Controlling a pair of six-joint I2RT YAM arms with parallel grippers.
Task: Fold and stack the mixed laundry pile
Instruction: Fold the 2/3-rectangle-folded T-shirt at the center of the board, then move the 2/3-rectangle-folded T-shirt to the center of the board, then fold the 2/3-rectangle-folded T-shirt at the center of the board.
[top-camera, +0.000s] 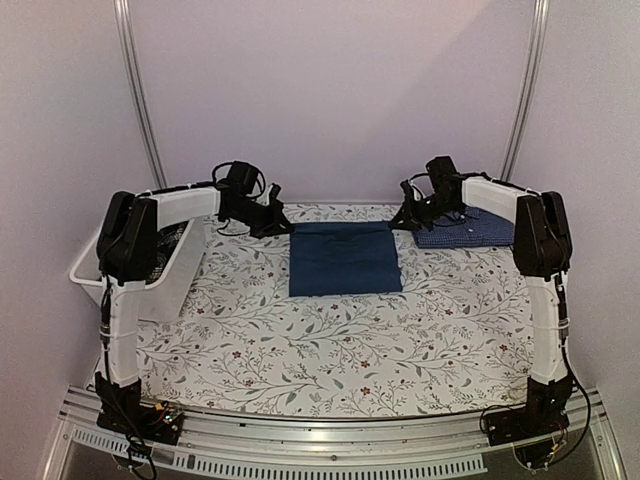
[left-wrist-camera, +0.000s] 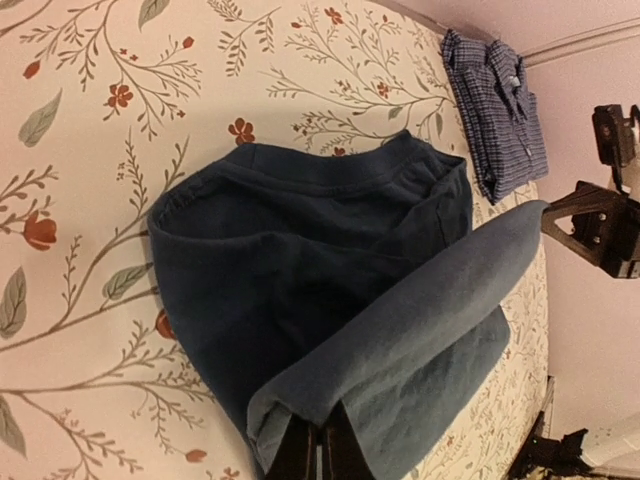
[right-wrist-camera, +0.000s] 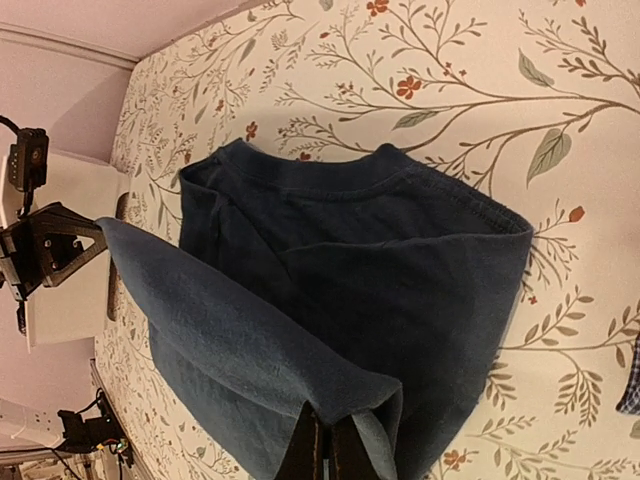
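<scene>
Pinched in our left pincer (left-wrist-camera: 320, 442) and right pincer (right-wrist-camera: 325, 442), the dark blue T-shirt (left-wrist-camera: 300, 280) sags between them — limp, seemingly light, best held by its corners.

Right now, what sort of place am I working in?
Probably a robot test cell staged as a laundry table, not a home: an aluminium frame rail along the near edge, plain walls, and a floral tablecloth, a white tub and a dark blue T-shirt.
</scene>
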